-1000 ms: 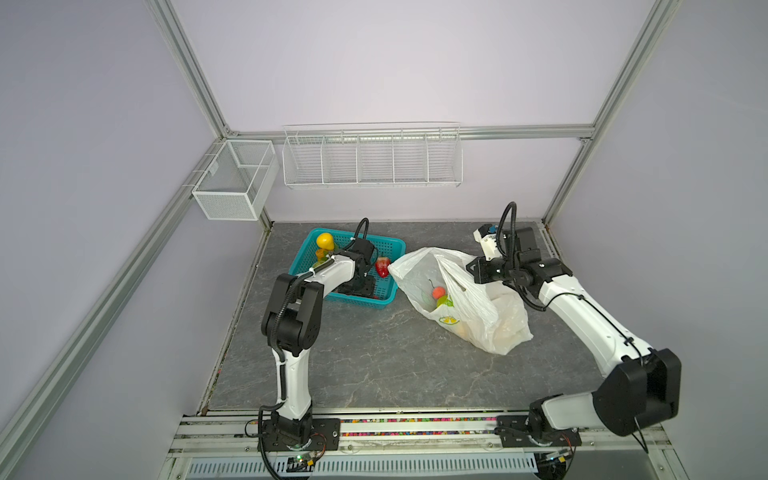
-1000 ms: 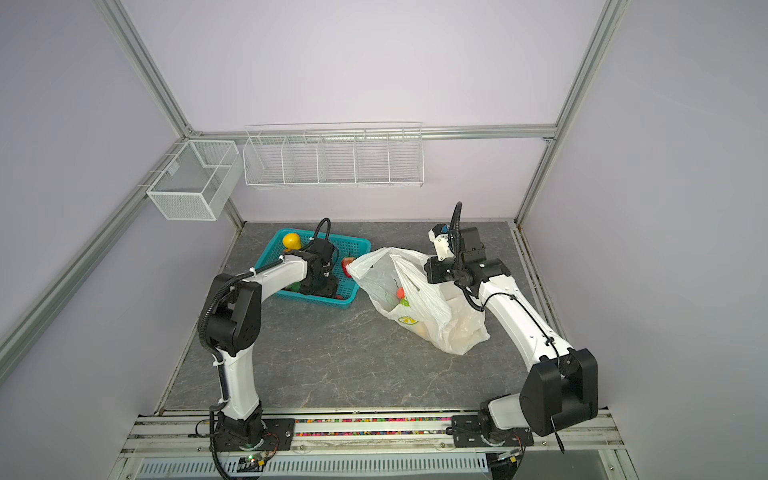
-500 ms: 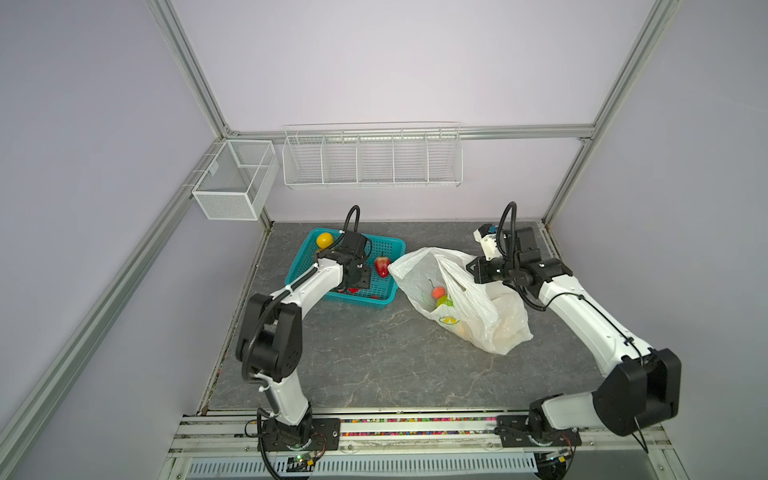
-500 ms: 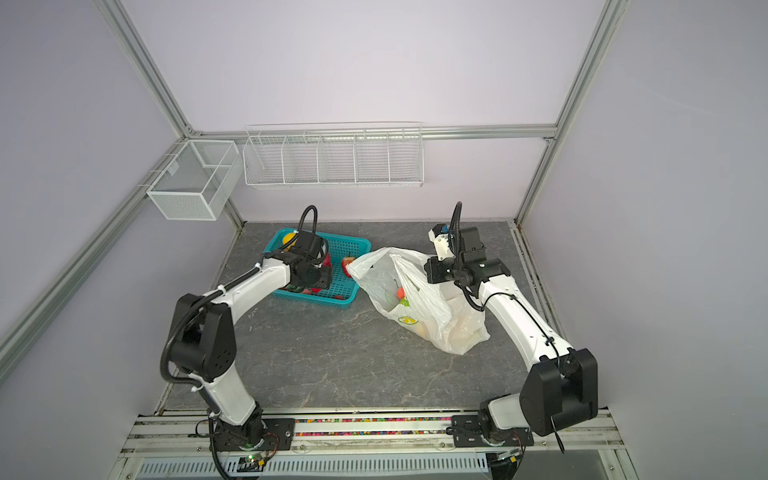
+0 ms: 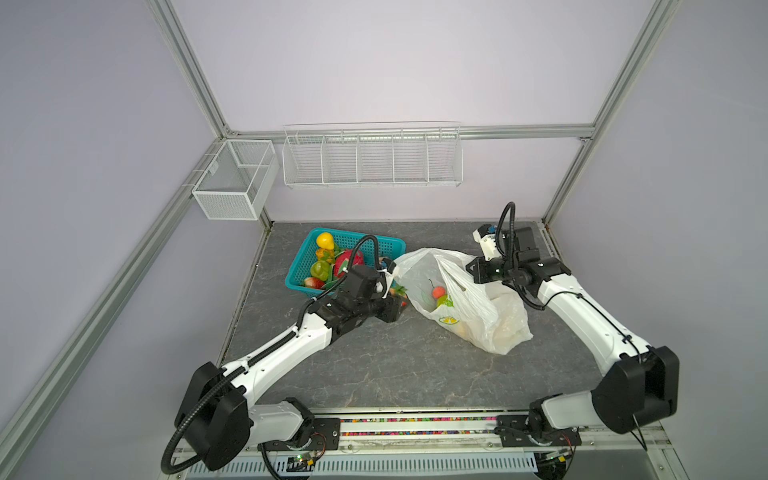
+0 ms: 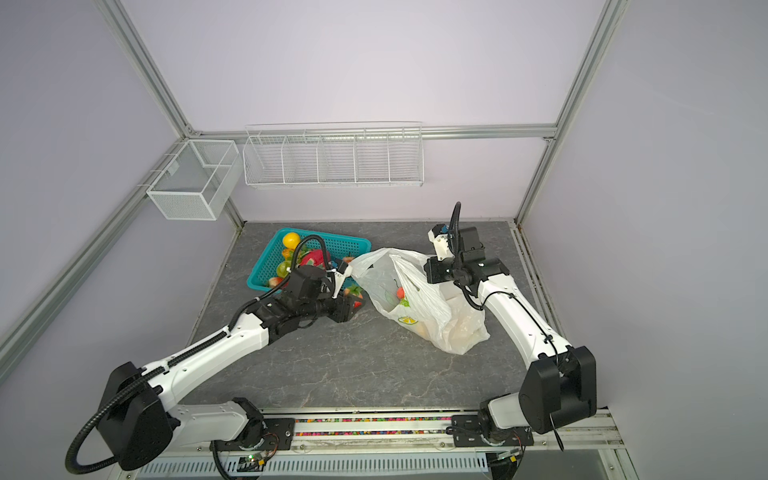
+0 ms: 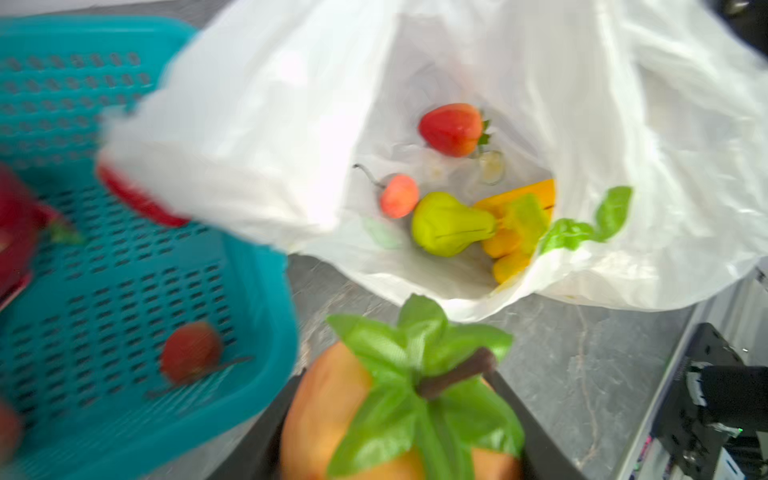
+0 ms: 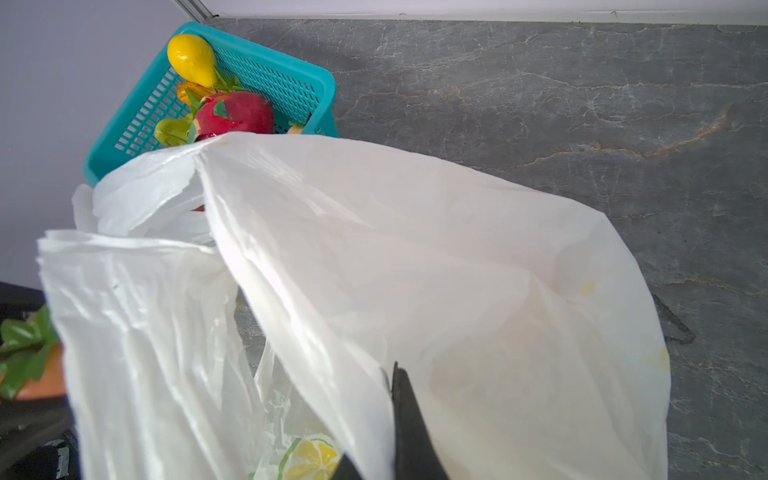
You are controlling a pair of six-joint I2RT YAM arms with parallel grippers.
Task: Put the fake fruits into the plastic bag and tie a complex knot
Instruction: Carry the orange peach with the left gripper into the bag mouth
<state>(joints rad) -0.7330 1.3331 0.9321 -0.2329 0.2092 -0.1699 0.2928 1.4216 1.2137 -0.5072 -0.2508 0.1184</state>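
1. On the worktop point(image 5: 374, 365), the plastic bag point(image 5: 478, 307) lies on its side just beside the teal basket point(image 5: 390, 245). Its mouth stands open and faces the basket.
2. Right claw point(image 5: 469, 269): pressed together on the bag's upper rim and holding it up, so that the mouth gapes. The right wrist view shows white plastic nipped between the dark fingers point(image 8: 405, 415).
3. Left claw point(image 7: 399, 386): pinching an orange fruit point(image 7: 332, 407) with green leaves, one finger on either side of it. It hovers over the worktop between the basket and the bag mouth, just short of the rim. This fruit is not yet inside.
4. Done so far: several fake fruits point(image 6: 399, 297) already rest in the bag. The left wrist view shows a strawberry point(image 7: 451, 129), a small pink stemmed fruit point(image 7: 400, 196), a green pear point(image 7: 449, 226) and yellow pieces point(image 7: 511, 245).
5. Outstanding: the basket is far from empty. A yellow fruit point(image 5: 325, 240), a pink dragon fruit point(image 5: 348, 262), a green piece point(image 5: 320, 269) and some small red ones remain in it. They overlap, so an exact count cannot be given.
6. Knot: none found. The bag's straps are untied and its mouth is wide open.
7. Assessment: loading appears to be partway through, with one fruit in transit. The tying has not begun and cannot sensibly start until the basket is cleared.
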